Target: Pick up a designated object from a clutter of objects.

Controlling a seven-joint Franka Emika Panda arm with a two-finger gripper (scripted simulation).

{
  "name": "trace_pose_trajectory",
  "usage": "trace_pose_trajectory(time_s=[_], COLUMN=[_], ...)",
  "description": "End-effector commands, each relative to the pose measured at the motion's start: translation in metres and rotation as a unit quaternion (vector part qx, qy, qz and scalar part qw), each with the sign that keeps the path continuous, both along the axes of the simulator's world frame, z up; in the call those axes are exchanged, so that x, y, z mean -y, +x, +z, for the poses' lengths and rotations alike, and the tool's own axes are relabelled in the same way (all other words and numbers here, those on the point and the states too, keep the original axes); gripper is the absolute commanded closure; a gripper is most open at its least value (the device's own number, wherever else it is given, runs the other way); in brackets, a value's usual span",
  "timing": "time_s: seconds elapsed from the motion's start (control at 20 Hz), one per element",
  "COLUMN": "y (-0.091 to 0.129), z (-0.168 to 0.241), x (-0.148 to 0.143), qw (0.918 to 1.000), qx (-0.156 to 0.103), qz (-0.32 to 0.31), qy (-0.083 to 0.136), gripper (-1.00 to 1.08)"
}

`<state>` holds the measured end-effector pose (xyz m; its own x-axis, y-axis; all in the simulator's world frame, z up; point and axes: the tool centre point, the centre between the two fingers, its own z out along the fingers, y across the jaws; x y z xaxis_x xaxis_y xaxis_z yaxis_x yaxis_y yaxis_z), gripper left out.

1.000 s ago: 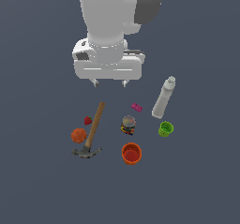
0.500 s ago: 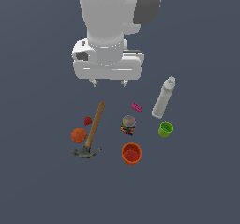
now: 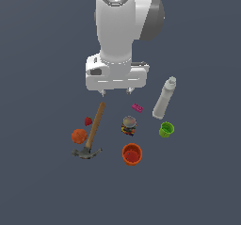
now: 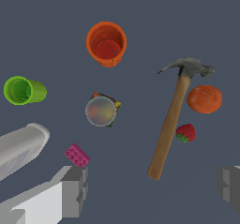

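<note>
The tiny magenta-pink studded brick (image 3: 137, 108) lies on the floor between the white bottle (image 3: 164, 98) and the small jar (image 3: 129, 125); in the wrist view the brick (image 4: 77, 155) sits just beside one fingertip (image 4: 75, 190). My gripper (image 3: 116, 92) is open and empty, hovering above the floor to the exterior view's left of the brick, over the hammer handle's end (image 3: 100, 107). The clutter also holds the green cup (image 3: 166, 129), orange cup (image 3: 132, 154), orange ball (image 3: 79, 136) and strawberry (image 3: 88, 121).
The hammer (image 4: 171, 120) lies with its head (image 3: 86, 152) near the orange ball (image 4: 204, 99). The bottle (image 4: 21, 148) lies close to the brick. The jar (image 4: 101, 110), green cup (image 4: 23, 90) and orange cup (image 4: 107, 43) lie beyond it.
</note>
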<state>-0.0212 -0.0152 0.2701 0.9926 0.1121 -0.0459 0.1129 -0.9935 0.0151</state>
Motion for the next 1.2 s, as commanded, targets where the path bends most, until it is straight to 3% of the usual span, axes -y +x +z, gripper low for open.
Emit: trace_pose_trajectory(time_s=[0.0, 0.5, 1.15], y=[-0.003, -0.031, -0.093], z=[-0.017, -0.1, -0.184], x=[-0.009, -0.054, -0.104], qw=[0.9997, 0.9872, 0.9471], qx=[0.001, 0.006, 0.013], qz=[0.026, 0.159, 0.321], qy=[-0.001, -0.001, 0.01], gripper=[-0.92, -0.92, -0.92])
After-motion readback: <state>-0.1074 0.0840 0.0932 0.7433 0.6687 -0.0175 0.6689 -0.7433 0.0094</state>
